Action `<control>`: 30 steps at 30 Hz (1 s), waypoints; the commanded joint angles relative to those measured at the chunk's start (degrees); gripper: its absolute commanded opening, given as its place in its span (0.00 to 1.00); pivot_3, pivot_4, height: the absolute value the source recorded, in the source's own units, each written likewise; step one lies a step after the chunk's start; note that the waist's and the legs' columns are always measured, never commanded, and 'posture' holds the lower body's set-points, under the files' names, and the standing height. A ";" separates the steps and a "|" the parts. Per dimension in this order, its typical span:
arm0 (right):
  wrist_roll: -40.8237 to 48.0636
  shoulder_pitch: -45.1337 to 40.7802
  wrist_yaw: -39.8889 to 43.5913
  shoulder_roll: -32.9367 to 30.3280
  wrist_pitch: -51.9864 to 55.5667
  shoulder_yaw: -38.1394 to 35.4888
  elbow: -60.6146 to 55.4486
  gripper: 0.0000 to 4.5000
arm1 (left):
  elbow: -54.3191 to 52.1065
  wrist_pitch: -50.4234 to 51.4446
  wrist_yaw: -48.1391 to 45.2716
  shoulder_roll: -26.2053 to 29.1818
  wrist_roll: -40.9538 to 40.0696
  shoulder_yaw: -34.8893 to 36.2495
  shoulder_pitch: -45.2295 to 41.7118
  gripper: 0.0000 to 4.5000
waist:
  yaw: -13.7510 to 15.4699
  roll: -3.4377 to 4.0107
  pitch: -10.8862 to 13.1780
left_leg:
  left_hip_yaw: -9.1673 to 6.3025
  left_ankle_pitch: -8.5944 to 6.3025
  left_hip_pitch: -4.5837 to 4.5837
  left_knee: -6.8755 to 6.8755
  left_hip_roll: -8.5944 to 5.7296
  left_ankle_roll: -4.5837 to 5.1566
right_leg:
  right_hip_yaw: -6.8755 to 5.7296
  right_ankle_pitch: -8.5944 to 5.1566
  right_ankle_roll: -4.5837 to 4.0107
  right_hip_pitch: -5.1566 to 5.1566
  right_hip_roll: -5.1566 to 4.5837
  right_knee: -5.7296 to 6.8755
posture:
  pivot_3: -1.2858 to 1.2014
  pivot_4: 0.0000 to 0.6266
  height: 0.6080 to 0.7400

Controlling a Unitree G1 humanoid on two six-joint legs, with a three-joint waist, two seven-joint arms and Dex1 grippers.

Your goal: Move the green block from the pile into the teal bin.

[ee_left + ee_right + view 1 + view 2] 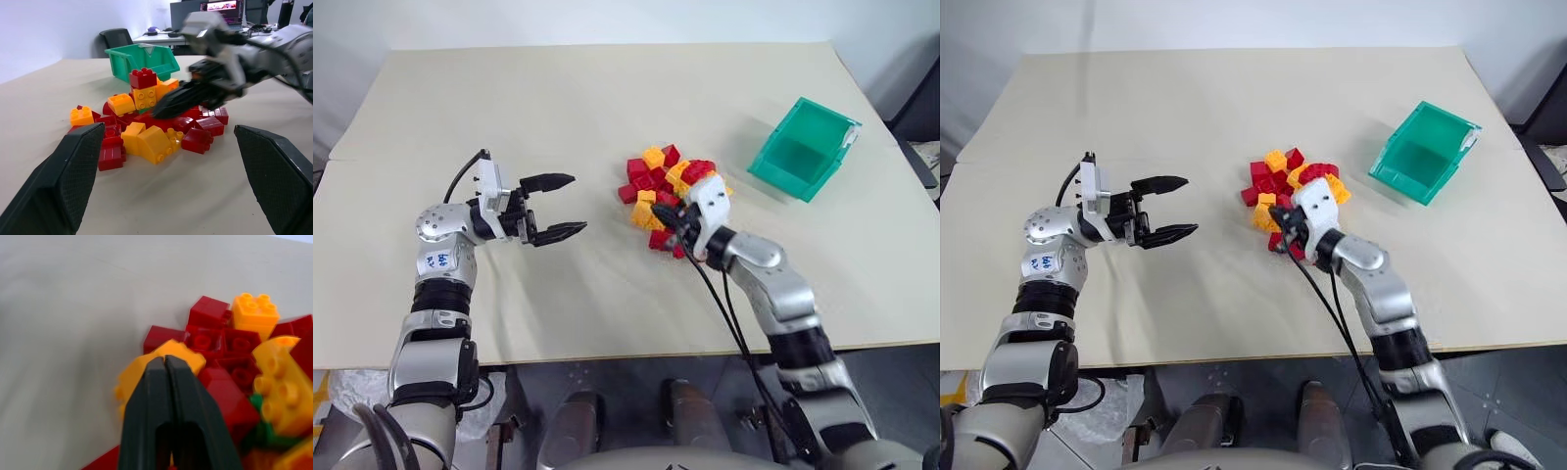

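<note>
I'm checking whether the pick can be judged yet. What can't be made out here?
- Green block: right wrist view gives just a sliver, buried under orange-yellow and red bricks in the pile.
- Right pincer: shut tips cover whatever lies beneath; contact with the sliver is unclear.
- Teal bin: left wrist view, its lower front sits behind stacked bricks.

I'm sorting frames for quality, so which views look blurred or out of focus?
Left wrist view: right gripper smeared, pile sharp. Right wrist view: shut fingers and nearest bricks soft, green block barely showing. Head views: crisp, soft shadows on the table.
</note>
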 commanded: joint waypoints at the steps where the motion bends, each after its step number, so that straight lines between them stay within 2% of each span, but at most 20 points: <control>1: -2.85 -4.86 -3.69 1.79 -7.57 -1.67 9.33 0.01 | -4.00 0.48 0.56 -0.26 -0.62 -0.01 1.25 1.00 | -0.36 0.00 0.00 | -0.01 0.00 -0.05 0.00 0.01 0.00 | 0.00 0.00 0.00 -0.05 0.00 0.02 | 0.52 0.24 1.00; 5: -5.00 -9.86 -6.95 1.11 -10.82 -3.35 18.90 0.01 | -5.51 0.59 1.93 -0.04 -0.21 0.30 2.52 1.00 | -1.05 0.00 0.00 | 0.00 0.02 -0.16 0.04 0.09 -0.03 | -0.02 0.00 -0.01 -0.25 -0.04 0.18 | 0.52 0.24 1.00; 13: -8.13 -11.66 -13.67 -4.01 -16.35 -7.53 26.32 0.01 | -7.18 0.40 3.69 0.24 -0.32 0.48 3.74 1.00 | -0.91 0.00 0.00 | 0.00 0.02 -0.17 0.05 0.10 -0.02 | -0.02 0.00 -0.01 -0.24 -0.11 0.18 | 0.52 0.24 1.00; 18: -6.44 -5.91 -8.55 -6.47 -12.57 -7.96 15.04 0.01 | -8.06 0.50 4.62 0.19 -0.47 0.70 4.36 1.00 | -0.99 0.01 -0.01 | 0.05 0.02 -0.17 0.02 0.15 -0.03 | -0.01 0.00 -0.01 -0.25 -0.07 0.17 | 0.52 0.24 1.00; 25: 2.31 5.71 4.86 -13.45 0.71 -9.33 -10.40 0.01 | -8.65 0.55 4.83 0.12 -0.65 0.45 5.03 1.00 | -0.71 0.01 0.00 | 0.09 0.01 -0.22 0.06 0.14 -0.01 | 0.02 0.00 0.00 -0.25 -0.08 0.14 | 0.52 0.24 1.00; 28: 8.59 10.57 11.70 -20.25 10.08 -11.93 -20.07 0.01 | -8.80 0.61 4.53 0.10 -0.73 0.28 5.18 1.00 | -0.56 0.01 0.00 | 0.10 0.01 -0.23 0.05 0.16 0.00 | 0.02 0.00 0.00 -0.26 -0.06 0.12 | 0.52 0.24 1.00; 30: 11.17 13.85 16.74 -26.61 12.83 -14.92 -23.62 0.09 | -8.24 0.49 4.16 0.10 -0.65 0.17 4.89 1.00 | -0.06 0.01 0.00 | 0.11 0.00 -0.24 0.06 0.14 0.02 | 0.02 0.00 0.00 -0.24 -0.08 0.08 | 0.52 0.24 1.00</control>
